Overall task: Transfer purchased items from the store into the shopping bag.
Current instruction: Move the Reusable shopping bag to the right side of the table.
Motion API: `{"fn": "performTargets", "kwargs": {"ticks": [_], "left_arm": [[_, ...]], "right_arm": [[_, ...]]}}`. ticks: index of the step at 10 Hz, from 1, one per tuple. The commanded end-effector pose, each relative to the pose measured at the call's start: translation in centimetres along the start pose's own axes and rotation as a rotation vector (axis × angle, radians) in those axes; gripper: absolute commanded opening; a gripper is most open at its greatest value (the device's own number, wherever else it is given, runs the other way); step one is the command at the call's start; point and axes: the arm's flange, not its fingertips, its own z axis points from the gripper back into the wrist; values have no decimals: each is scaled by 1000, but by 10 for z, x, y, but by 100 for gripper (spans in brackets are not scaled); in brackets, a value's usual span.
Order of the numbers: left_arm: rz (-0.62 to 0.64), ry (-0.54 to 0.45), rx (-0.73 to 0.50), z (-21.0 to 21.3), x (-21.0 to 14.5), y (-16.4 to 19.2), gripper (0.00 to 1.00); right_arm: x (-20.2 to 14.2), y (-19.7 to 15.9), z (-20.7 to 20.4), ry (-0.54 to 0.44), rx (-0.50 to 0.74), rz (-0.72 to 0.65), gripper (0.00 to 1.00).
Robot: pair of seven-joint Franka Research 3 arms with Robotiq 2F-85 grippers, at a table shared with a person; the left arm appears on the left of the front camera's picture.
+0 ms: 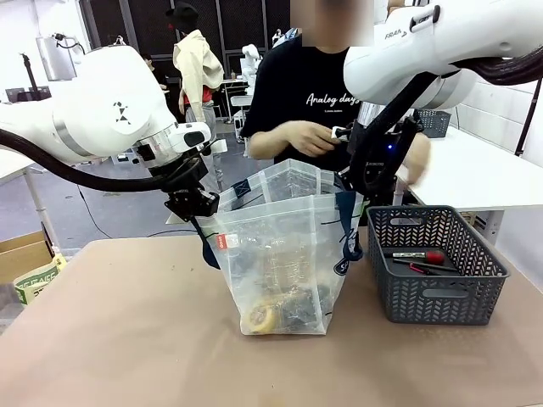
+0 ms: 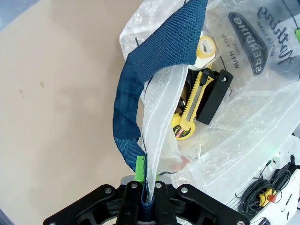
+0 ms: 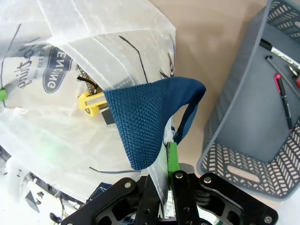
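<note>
The shopping bag (image 1: 284, 246) stands open at the middle of the table, clear plastic with navy strap handles. My left gripper (image 1: 198, 209) is shut on its left rim and strap; the left wrist view shows the gripper (image 2: 146, 192) pinching plastic and blue strap (image 2: 140, 93). My right gripper (image 1: 363, 182) is shut on the right rim, and the right wrist view has this gripper (image 3: 164, 183) beside the strap (image 3: 145, 122). Inside lie a yellowish tape ring (image 1: 263, 319), a yellow utility knife (image 2: 190, 112) and a black block (image 2: 213, 96). The dark grey basket (image 1: 424, 301) stands to the right, holding a red-and-black pen (image 1: 420, 256).
A person in a black shirt stands behind the bag with one hand (image 1: 310, 138) above it. A cardboard box (image 1: 19, 254) and a green-printed packet (image 1: 36, 282) sit off the table's left edge. A white table (image 1: 475, 174) is at the back right.
</note>
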Motion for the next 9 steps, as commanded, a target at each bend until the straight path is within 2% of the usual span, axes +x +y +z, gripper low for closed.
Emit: {"fn": "performTargets", "kwargs": {"ticks": [1, 2, 9], "left_arm": [[-12, 55, 7, 2, -15, 26, 0], [0, 0, 0, 0, 0, 0, 0], [0, 0, 0, 0, 0, 0, 0]], "right_arm": [[-8, -32, 8, -27, -9, 2, 0], [0, 0, 0, 0, 0, 0, 0], [0, 0, 0, 0, 0, 0, 0]]}}
